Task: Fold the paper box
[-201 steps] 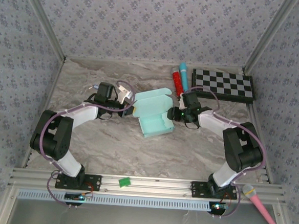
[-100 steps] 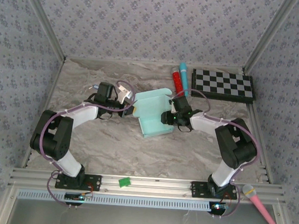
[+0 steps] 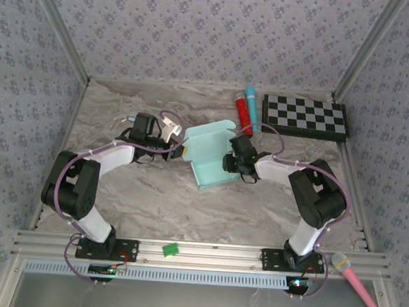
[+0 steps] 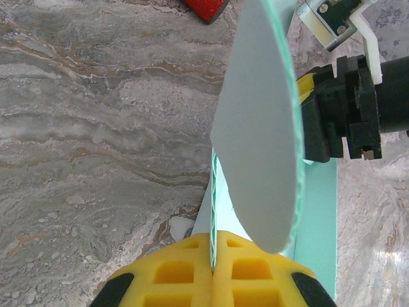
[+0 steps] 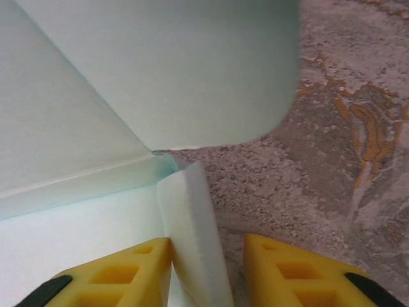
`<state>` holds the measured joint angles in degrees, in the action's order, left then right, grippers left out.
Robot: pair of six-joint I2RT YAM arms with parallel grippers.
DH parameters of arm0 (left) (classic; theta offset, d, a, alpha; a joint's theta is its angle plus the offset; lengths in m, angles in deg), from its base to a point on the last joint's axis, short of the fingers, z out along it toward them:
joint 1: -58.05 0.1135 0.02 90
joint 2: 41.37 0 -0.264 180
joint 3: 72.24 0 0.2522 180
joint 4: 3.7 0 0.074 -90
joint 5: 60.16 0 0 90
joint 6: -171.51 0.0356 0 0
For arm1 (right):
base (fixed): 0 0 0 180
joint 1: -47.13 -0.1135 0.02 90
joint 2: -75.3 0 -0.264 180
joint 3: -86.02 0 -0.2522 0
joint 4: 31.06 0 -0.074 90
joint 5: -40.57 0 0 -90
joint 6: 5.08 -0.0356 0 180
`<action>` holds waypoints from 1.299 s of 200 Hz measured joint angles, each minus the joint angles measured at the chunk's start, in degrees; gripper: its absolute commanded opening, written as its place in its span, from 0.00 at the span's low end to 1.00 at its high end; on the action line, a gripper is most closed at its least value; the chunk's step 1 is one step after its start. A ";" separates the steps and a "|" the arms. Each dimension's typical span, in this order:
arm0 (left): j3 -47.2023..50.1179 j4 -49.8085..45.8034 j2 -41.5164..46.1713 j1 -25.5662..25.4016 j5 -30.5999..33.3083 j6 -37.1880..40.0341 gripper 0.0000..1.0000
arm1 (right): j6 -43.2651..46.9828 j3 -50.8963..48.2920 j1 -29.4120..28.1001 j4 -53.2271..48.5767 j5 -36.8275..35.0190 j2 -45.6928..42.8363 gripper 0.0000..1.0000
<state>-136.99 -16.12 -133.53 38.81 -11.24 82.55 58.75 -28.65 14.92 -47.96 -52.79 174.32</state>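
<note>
The paper box (image 3: 206, 153) sits mid-worktop (image 3: 152, 199) with its lid flap raised, and bare marble lies open toward the near edge. The left gripper (image 4: 213, 251) is pressed together on the thin edge of the lid's left side flap. The right gripper (image 5: 208, 249) is spread astride the right wall, one finger touching it.

Top cam count: 2 robot arms, i.e. left arm (image 3: 83, 180) & right arm (image 3: 314, 193). 2 grippers, i.e. left gripper (image 4: 213, 238) & right gripper (image 5: 208, 240), each w/ 2 yellow fingers (image 5: 108, 275). 1 mint paper box (image 3: 208, 157). 1 b&w checkerboard (image 3: 305, 116). 2 cylinders: 1 red cylinder (image 3: 242, 111), 1 blue cylinder (image 3: 251, 104). 1 green block (image 3: 170, 249). 1 pink microphone (image 3: 354, 278). 1 marble-look table (image 3: 152, 192).
</note>
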 measured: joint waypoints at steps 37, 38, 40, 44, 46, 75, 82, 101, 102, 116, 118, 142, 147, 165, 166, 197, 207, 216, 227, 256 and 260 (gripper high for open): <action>-0.17 -0.02 0.00 0.00 -0.26 0.00 0.00 | -1.38 0.13 -0.70 -0.02 -2.93 0.63 0.32; -0.20 -0.04 0.00 0.00 -0.26 0.00 0.00 | -1.44 0.13 -0.72 -0.02 -2.99 0.68 0.32; -0.22 -0.04 0.00 0.00 -0.26 0.00 0.00 | -1.46 0.15 -0.74 -0.02 -3.13 0.72 0.32; -0.26 -0.04 0.00 0.00 -0.26 0.00 0.00 | -1.64 0.24 -0.76 -0.04 -3.41 0.85 0.32; -0.28 -0.04 0.00 -0.02 -0.26 0.00 0.00 | -1.70 0.26 -0.83 -0.04 -3.56 0.94 0.32; -0.31 -0.02 0.00 -0.04 -0.26 0.00 0.00 | -2.69 0.85 -1.14 -0.11 -5.33 1.57 0.29; -0.33 -0.02 0.00 -0.04 -0.26 0.00 0.00 | -2.91 0.92 -1.27 -0.15 -5.68 1.62 0.29; -0.46 -0.02 0.00 -0.04 -0.26 0.00 0.00 | -3.15 1.22 -1.66 -0.90 -6.64 1.70 0.27; -0.48 -0.02 0.00 -0.04 -0.26 0.00 0.00 | -3.17 1.25 -1.68 -0.92 -6.69 1.73 0.27; -0.61 -0.04 -0.07 -0.04 -0.24 0.00 0.00 | -3.19 1.75 -1.95 -1.40 -7.26 2.03 0.25; -0.61 -0.04 -0.11 -0.04 -0.24 0.02 0.00 | -3.19 1.84 -1.99 -1.46 -7.37 2.08 0.25; -0.63 0.00 -0.33 -0.04 -0.11 0.02 0.00 | -3.19 2.75 -2.64 -2.67 -8.31 2.67 0.23; -0.63 0.00 -0.33 -0.04 -0.04 0.02 0.00 | -3.19 2.91 -2.75 -2.84 -8.55 2.78 0.23; -0.63 0.00 -0.33 -0.04 0.02 0.02 0.00 | -3.19 3.37 -3.19 -3.54 -9.27 3.02 0.21; -0.63 0.00 -0.33 -0.04 0.02 0.02 0.00 | -3.19 3.41 -3.21 -3.56 -9.31 3.04 0.21; -0.66 0.11 -0.33 -0.04 0.33 0.04 0.00 | -3.19 4.57 -3.78 -5.27 -10.45 3.54 0.20; -0.68 0.11 -0.33 -0.04 0.44 0.04 0.00 | -3.19 4.90 -3.96 -5.81 -10.86 3.69 0.20; -0.72 0.11 -0.35 -0.04 0.50 0.04 0.00 | -3.21 5.20 -4.09 -6.25 -11.13 3.89 0.20; -0.74 0.17 -0.44 -0.04 0.61 0.07 0.00 | -3.19 5.49 -4.24 -6.64 -11.52 4.04 0.19; -0.92 0.20 -0.70 -0.02 0.63 0.26 0.00 | -3.17 6.14 -4.52 -8.07 -12.13 4.22 0.17; -0.94 0.17 -0.74 -0.04 0.63 0.46 0.00 | -3.17 6.21 -4.59 -8.24 -12.22 4.22 0.17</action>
<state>-137.93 -15.94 -134.27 38.77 -10.60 83.01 55.58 -22.44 10.33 -56.20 -65.01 178.54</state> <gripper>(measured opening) 0.054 0.180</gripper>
